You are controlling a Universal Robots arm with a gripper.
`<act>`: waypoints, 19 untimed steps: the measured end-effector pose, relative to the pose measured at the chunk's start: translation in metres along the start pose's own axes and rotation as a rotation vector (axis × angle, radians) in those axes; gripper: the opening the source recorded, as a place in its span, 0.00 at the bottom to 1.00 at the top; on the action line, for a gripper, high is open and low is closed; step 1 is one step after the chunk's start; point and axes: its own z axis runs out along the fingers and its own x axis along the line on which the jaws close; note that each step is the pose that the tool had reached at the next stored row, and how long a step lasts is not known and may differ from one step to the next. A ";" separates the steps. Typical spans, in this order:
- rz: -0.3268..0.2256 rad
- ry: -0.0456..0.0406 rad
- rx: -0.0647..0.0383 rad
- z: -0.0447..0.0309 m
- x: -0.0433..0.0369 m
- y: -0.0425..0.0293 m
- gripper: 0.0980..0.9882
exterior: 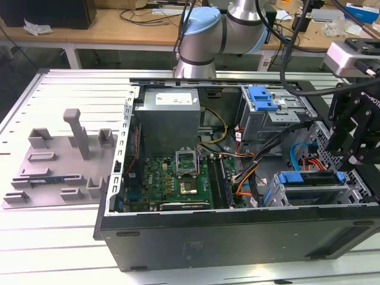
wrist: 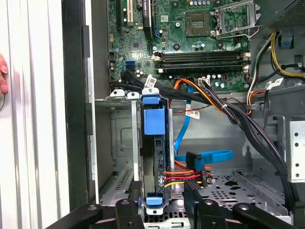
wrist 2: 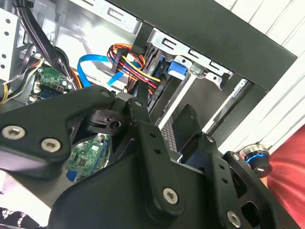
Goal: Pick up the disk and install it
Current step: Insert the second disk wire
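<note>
One open computer case (exterior: 237,237) holds one disk (exterior: 312,178), one power-supply box (exterior: 169,122) and one motherboard (exterior: 172,178).

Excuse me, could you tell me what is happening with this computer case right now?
A robot arm is working inside an open computer case that lies on its side. Its gripper hangs over the drive bay at the exterior view's right. The disk, framed by its blue bracket, already sits in that bay, with cables plugged in beside it in the first wrist view. The gripper's black linkages flank the disk's near end there; they do not grip it.
</note>
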 end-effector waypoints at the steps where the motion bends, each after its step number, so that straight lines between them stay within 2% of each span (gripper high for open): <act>1: 0.000 0.0000 0.000 0.0000 0.0000 0.0000 0.43; 10: 0.000 0.0005 0.000 0.0000 0.0000 -0.0001 0.43; 11: 0.000 0.0011 0.000 0.0000 -0.0004 -0.0003 0.43; 12: 0.000 0.0062 -0.001 0.0000 -0.0022 -0.0004 0.43; 13: 0.000 0.0160 -0.001 -0.0003 -0.0045 -0.0003 0.43; 14: 0.000 0.0356 -0.003 -0.0005 -0.0071 -0.0001 0.43; 15: 0.000 0.0629 -0.005 -0.0006 -0.0106 0.0000 0.43; 17: 0.000 0.1000 -0.008 -0.0010 -0.0169 0.0003 0.43; 18: 0.001 0.1131 -0.009 -0.0013 -0.0212 0.0005 0.43; 19: 0.001 0.1222 -0.009 -0.0015 -0.0256 0.0007 0.43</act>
